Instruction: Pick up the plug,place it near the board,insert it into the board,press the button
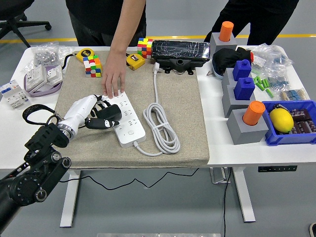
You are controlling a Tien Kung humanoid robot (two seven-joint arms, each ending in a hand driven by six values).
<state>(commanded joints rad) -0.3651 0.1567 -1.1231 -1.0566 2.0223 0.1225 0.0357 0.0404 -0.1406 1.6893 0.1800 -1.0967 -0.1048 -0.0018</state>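
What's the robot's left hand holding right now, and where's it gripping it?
The left hand grips the black plug by its body, fingers curled around it, over the white power strip.

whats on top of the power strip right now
A person's hand presses its far end, and the left hand holds the black plug on its left side. The prongs and sockets beneath are hidden.

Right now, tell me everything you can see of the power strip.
The white power strip lies flat and diagonal on the beige mat, its white cable coiled alongside. A person's hand presses its far end. The left robot hand holds a black plug against its left side.
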